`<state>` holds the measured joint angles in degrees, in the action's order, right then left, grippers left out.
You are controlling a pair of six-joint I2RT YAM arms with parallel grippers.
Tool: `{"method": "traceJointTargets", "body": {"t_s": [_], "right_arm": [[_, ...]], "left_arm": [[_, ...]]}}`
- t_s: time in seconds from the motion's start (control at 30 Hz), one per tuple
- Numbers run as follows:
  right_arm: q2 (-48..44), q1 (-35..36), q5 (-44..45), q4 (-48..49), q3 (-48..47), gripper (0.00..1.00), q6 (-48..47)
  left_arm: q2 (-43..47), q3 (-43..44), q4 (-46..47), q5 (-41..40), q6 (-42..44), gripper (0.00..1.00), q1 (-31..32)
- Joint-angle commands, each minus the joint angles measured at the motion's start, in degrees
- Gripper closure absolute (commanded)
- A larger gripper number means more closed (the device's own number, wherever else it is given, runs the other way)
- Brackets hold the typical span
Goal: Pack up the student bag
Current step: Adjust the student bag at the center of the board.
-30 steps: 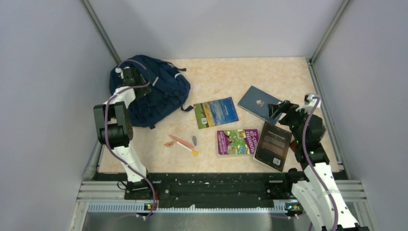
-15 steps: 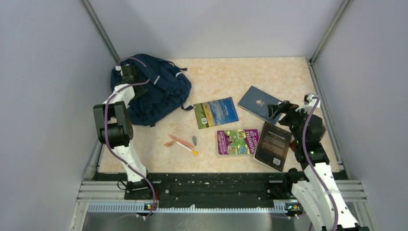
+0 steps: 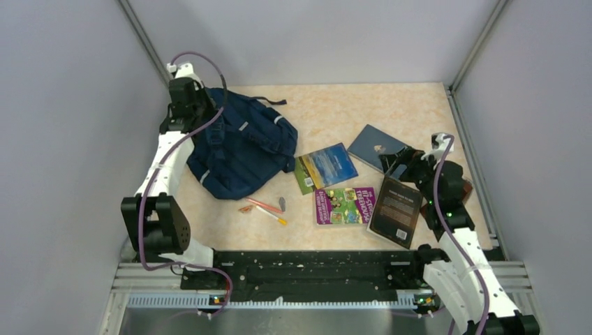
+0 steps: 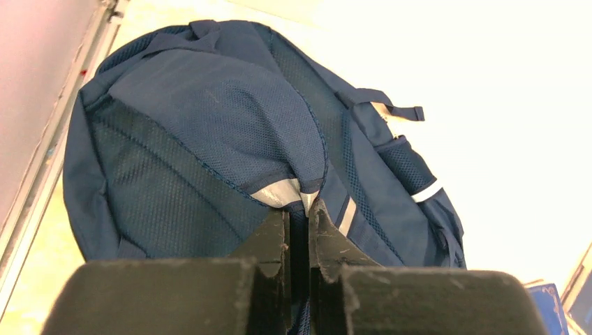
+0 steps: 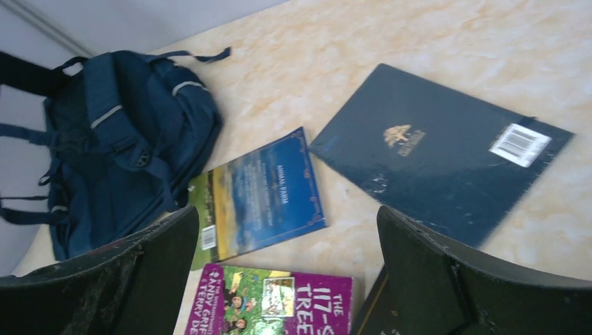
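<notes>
The student bag [image 3: 244,150], a navy-blue backpack with thin reflective stripes, lies at the back left of the table. In the left wrist view its mesh back panel [image 4: 209,125] shows at the middle and left. My left gripper [image 3: 190,112] is over the bag's top end. It is shut [image 4: 299,209] on a fold of navy fabric next to a grey reflective patch. My right gripper [image 3: 403,166] hovers over the books at the right, open [image 5: 286,216] and holding nothing. The bag [image 5: 119,153] also shows at the left of the right wrist view.
A blue-and-green book [image 3: 325,166] touches the bag's right edge. A navy notebook [image 3: 377,145], a purple book [image 3: 344,205] and a dark book [image 3: 396,211] lie around the right gripper. Pens and small items [image 3: 265,209] lie near the front. Walls close in both sides.
My left gripper shut on the bag's fabric and the arm stretched toward the back. The bag was pulled up and spread to the right, against the blue-and-green book. The right gripper shifted slightly.
</notes>
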<state>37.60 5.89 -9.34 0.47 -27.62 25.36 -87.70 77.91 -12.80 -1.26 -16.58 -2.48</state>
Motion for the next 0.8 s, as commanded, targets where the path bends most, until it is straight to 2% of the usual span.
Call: {"method": "traceJointTargets", "body": {"t_s": [0.0,0.13,0.27,0.5,0.77], "right_arm": [[2.8,0.3,-9.2,6.0,-0.4,0.04,1.4],[5.5,0.3,-14.6,8.9,-0.8,0.04,2.5],[6.0,0.3,-15.5,7.1,-1.8,0.05,1.9],[3.5,0.3,-15.3,3.8,-3.4,0.05,0.0],[2.9,0.3,-17.4,3.7,-3.4,0.05,-0.4]], "left_arm": [[2.7,3.4,6.4,4.9,6.2,1.00,5.2],[2.4,7.2,9.5,-0.3,9.3,1.00,9.3],[-1.6,17.5,8.2,-1.6,7.6,1.00,9.4],[-10.5,35.7,7.3,2.8,7.0,1.00,11.1],[-15.1,46.7,13.0,7.8,13.4,1.00,19.3]]}}
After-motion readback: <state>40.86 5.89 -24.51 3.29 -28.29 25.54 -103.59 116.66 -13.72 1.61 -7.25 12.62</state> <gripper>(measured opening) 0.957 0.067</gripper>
